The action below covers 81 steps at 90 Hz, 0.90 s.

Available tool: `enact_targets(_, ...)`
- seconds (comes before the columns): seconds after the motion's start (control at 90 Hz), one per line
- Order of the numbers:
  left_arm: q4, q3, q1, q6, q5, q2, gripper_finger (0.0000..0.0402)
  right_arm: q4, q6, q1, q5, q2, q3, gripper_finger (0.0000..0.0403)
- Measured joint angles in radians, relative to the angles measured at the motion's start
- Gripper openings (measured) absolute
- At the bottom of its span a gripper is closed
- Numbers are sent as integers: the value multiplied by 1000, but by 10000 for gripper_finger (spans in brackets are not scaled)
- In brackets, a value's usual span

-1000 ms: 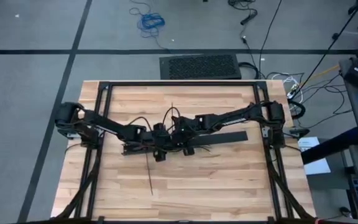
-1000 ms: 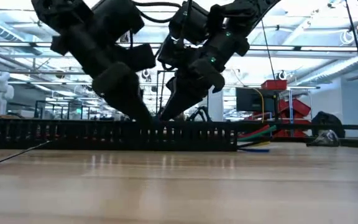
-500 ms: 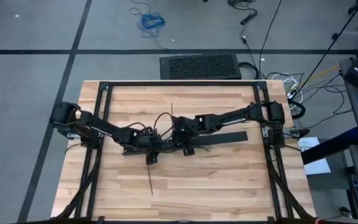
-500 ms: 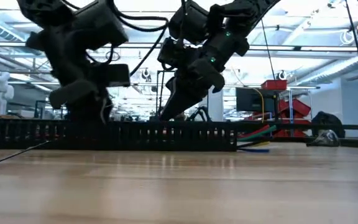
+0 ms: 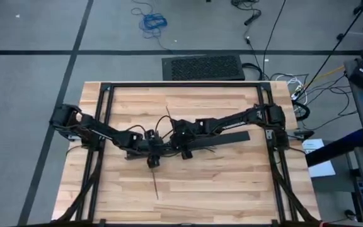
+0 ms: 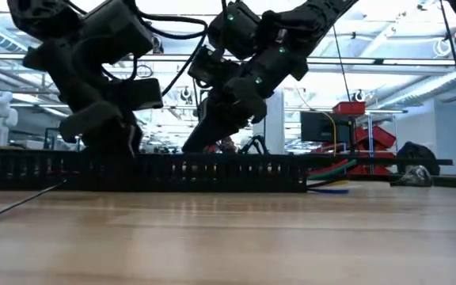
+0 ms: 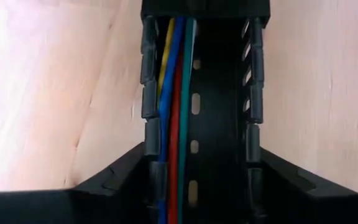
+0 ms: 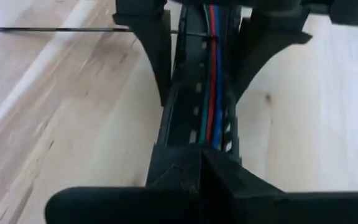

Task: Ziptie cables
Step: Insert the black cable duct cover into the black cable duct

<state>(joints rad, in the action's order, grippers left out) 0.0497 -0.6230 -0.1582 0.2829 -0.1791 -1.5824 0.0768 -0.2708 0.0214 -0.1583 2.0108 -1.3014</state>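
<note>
A long black slotted bar (image 5: 232,139) lies on the wooden table, running left to right. The cables (image 7: 173,93) lie inside its channel along one wall, and their coloured ends (image 6: 331,168) stick out of its right end. A thin black zip tie (image 8: 55,29) crosses the bar, and its tail (image 5: 154,183) lies on the table toward the near edge. My left gripper (image 5: 153,156) stands over the bar's left part, pointing down. My right gripper (image 5: 183,150) is shut just to its right, with its tips down at the channel. My left gripper comes from above, pointing down, and takes the bar between its two fingers (image 7: 117,174). One finger stands against each outer side wall (image 7: 149,143), so they lie across the bar. The bar stays flat on the table. My right gripper slants down from the right, and its shut tips (image 8: 205,158) meet the black cover over the channel. The tips hide the place of contact, so I cannot tell whether anything is pinched between them.
A black metal frame (image 5: 181,85) runs around the tabletop's far and side edges. A thin dark strand (image 5: 167,115) sticks out toward the far edge behind the grippers. There is bare wood at the near side (image 5: 219,189).
My left gripper has gone toward the table's left along the bar. It has turned from a slant to pointing straight down and now stands across the bar. My right gripper has shifted a little toward the left, still shut.
</note>
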Motion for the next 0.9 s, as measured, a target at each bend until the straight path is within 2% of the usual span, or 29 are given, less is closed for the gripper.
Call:
enact_targets(0.133,-18,-5,2,-14,-2,-1,228,49,-3,-5,25,-72,1,0)
enact_targets(0.222,-13,-4,2,-29,-5,-1,229,144,-3,-6,40,-122,-2,0)
enact_targets(0.311,-10,-4,2,-28,-5,-1,229,259,4,-5,79,-139,-2,0)
enact_targets(0.433,-8,-4,2,-28,-5,-1,230,357,25,-9,82,-137,2,0)
enact_targets(0.511,-15,-2,2,-35,-5,-1,230,340,24,-21,78,-109,17,0)
enact_targets(0.733,-85,-1,14,-65,3,-34,230,98,22,-28,2,5,7,0)
enact_targets(0.9,-74,-31,18,-75,0,-61,231,109,18,-24,-9,25,-19,0)
